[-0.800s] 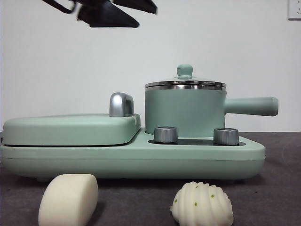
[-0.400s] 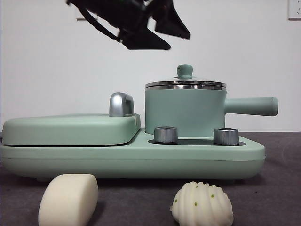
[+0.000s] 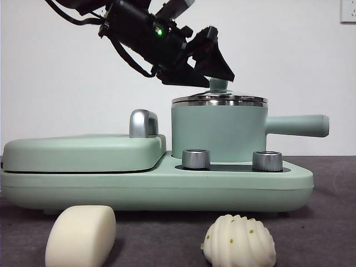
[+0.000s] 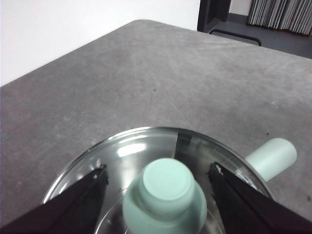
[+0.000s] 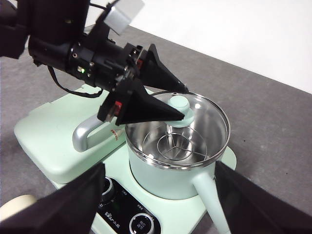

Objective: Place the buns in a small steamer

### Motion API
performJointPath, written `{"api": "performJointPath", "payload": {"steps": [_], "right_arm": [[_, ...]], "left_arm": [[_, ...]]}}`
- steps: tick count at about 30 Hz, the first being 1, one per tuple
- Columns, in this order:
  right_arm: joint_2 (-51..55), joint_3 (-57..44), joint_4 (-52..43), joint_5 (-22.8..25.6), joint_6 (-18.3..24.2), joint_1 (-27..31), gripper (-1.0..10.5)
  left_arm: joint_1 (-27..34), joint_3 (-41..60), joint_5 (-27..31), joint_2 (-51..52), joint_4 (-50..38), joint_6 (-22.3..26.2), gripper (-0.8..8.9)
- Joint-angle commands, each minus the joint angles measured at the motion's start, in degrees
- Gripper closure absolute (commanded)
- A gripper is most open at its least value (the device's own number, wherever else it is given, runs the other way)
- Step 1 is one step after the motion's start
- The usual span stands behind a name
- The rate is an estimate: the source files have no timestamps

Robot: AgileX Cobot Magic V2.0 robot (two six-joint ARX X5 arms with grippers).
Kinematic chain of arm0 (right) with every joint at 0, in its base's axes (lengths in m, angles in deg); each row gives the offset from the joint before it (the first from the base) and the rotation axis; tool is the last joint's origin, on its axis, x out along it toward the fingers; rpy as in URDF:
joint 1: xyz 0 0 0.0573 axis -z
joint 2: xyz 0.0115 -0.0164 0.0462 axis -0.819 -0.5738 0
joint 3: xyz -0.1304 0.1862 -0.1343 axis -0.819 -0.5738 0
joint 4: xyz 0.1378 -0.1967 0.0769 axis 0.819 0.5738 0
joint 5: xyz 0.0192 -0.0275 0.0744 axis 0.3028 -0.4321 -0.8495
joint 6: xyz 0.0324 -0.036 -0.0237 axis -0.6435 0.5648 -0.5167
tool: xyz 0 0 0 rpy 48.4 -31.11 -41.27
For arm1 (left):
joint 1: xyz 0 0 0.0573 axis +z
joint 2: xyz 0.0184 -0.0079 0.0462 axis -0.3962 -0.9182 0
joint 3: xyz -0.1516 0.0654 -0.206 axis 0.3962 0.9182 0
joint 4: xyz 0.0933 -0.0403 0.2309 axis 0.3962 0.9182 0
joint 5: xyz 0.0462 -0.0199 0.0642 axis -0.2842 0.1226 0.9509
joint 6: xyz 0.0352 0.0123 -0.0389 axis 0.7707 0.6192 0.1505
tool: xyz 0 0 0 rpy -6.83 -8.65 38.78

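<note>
On the grey table (image 3: 328, 222), at about seven o'clock in the front view, the smooth bun (image 3: 80, 235) lies apart from everything else. Behind it the flat griddle (image 3: 83, 153) with its chrome handle (image 3: 143, 123) is closed. Moving right, the ridged bun (image 3: 239, 242) sits at about five o'clock, just in front of the cooker base (image 3: 156, 189) and its two steel dials (image 3: 196, 158). Above them stands the steamer (image 3: 218, 133), its glass lid (image 5: 204, 124) on and its long handle (image 3: 297, 125) pointing to three o'clock. My left end effector (image 3: 214, 67) comes in from eleven o'clock, spread wide, one jaw on each side of the lid knob (image 4: 165, 197) without touching it. My right end effector (image 5: 156, 204) hangs above the cooker, spread and holding nothing.
</note>
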Motion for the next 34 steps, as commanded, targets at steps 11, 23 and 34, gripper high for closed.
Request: {"api": "performJointPath", "payload": {"steps": [11, 23, 34], "right_arm": [[-0.3, 1.0, -0.5, 0.2, -1.0, -0.2, 5.9], [-0.3, 1.0, -0.5, 0.2, -1.0, -0.2, 5.9], [-0.3, 1.0, -0.5, 0.2, -1.0, -0.2, 5.9]], "left_arm": [[-0.5, -1.5, 0.2, -1.7, -0.8, 1.2, 6.01], [-0.5, -1.5, 0.2, -1.8, -0.4, 1.2, 5.97], [-0.6, -1.5, 0.2, -2.3, -0.4, 1.2, 5.96]]}}
